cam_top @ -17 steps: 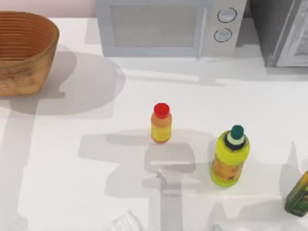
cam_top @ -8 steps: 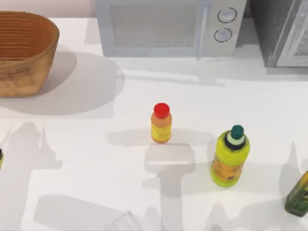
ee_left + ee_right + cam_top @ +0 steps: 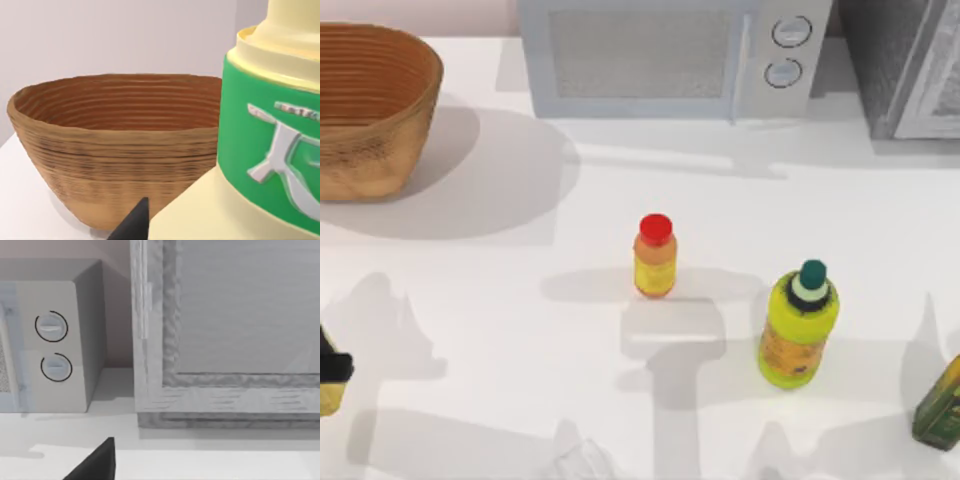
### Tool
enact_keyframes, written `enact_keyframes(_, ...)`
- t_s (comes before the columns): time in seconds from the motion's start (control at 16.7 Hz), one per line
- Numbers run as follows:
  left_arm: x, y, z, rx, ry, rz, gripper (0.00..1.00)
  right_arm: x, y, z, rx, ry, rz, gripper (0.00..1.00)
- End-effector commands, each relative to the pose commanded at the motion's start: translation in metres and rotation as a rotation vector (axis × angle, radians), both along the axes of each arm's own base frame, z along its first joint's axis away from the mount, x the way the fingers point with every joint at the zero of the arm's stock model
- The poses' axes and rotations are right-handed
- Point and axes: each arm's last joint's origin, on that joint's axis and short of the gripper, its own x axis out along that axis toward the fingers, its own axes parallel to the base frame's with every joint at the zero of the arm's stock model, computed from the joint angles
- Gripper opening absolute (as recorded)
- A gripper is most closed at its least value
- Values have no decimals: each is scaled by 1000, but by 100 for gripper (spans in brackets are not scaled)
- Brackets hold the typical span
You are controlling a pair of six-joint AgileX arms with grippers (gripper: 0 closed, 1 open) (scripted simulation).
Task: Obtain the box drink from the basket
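My left gripper (image 3: pixel 332 368) at the table's left edge is closed around the drink (image 3: pixel 260 150), outside the basket (image 3: pixel 115 150). About my right gripper's state I cannot tell.

A white table (image 3: pixel 500 330) is seen, on which a wicker basket (image 3: pixel 370 110) is set at the back left and a microwave (image 3: pixel 670 55) at the back centre, a grey cabinet (image 3: pixel 910 65) beside it. A red-capped bottle (image 3: pixel 655 257) is stood mid-table, a green-capped bottle (image 3: pixel 798 325) to its right, and a dark green carton (image 3: pixel 940 405) at the right edge
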Motion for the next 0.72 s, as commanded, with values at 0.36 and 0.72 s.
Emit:
enact_keyframes(0.36, 5, -4, 3, -9, 48, 30, 0, 0, 0, 0, 0, 0, 0, 100)
enact_keyframes(0.72, 27, -31, 39, -10, 80, 127, 0, 0, 0, 0, 0, 0, 0, 100)
